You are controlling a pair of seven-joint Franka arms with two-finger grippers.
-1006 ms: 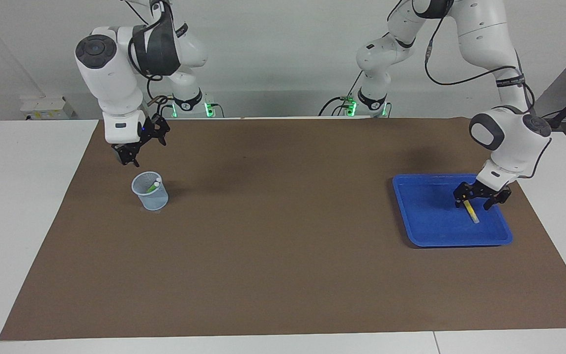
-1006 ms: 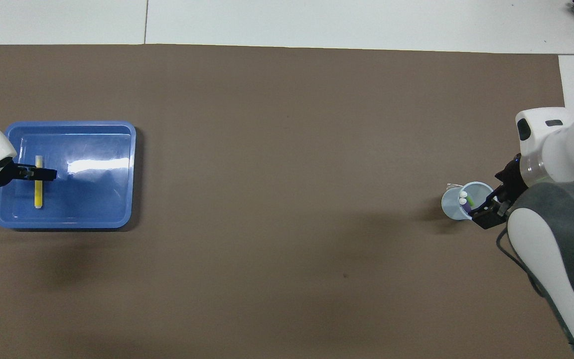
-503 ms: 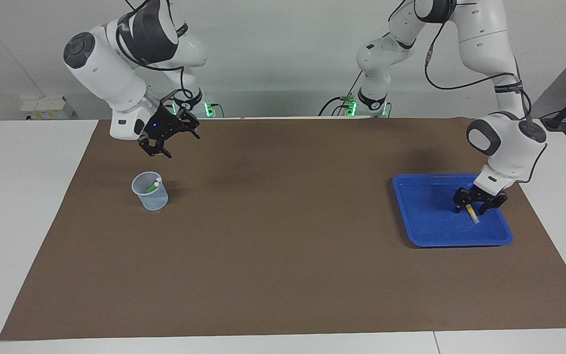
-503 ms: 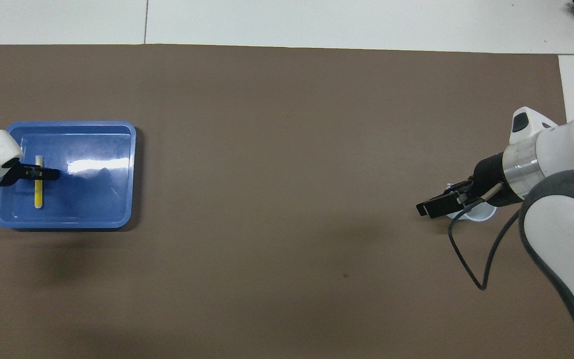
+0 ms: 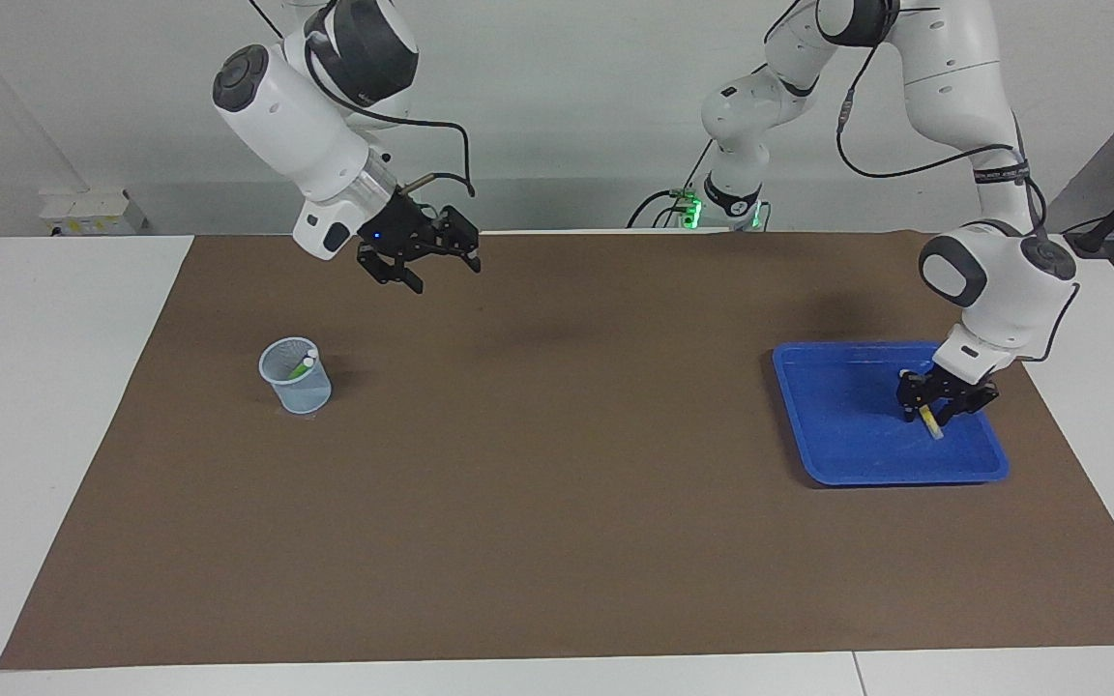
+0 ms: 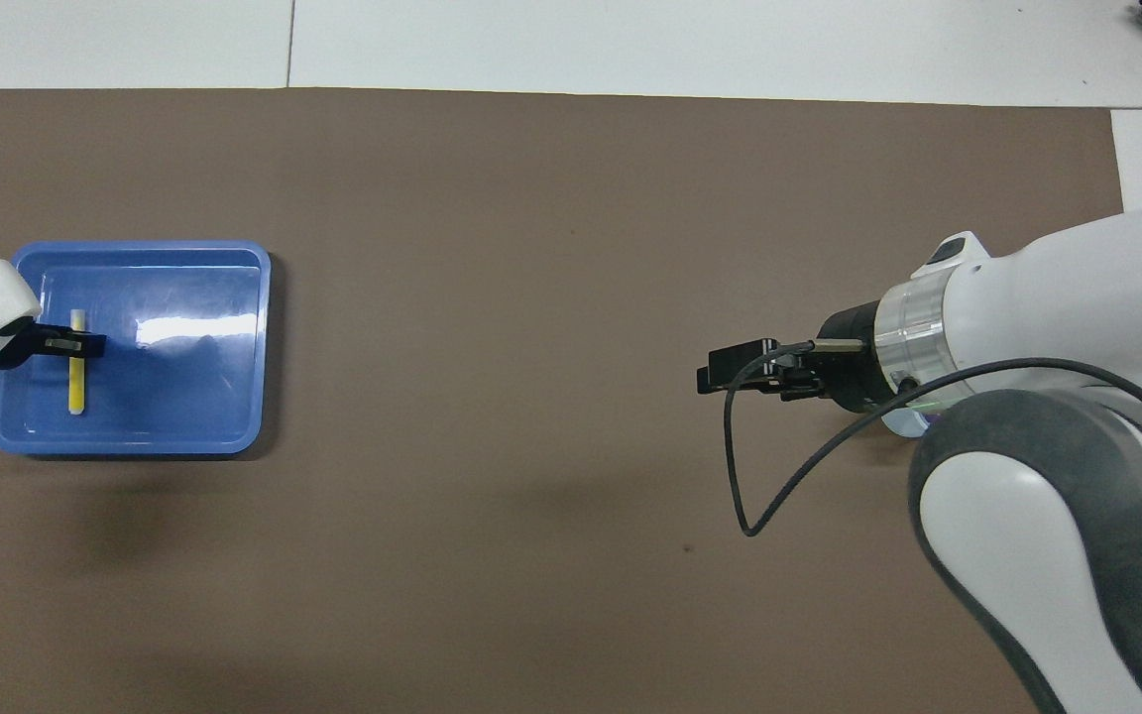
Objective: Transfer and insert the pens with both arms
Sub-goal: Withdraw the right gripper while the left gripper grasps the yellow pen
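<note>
brown mat: your left gripper [image 5: 940, 401] sits in the tray [image 5: 837, 454], fingers closing on the yellow pen [image 5: 930, 421] near one end, so it may swing. right gripper [image 5: 426, 261] hangs open, empty, near the cup [image 5: 295, 377].

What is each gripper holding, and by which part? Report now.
Right gripper, up over the mat: nothing. Left gripper sits across the yellow pen in the blue tray, toward its pale end; a firm hold cannot be told.
</note>
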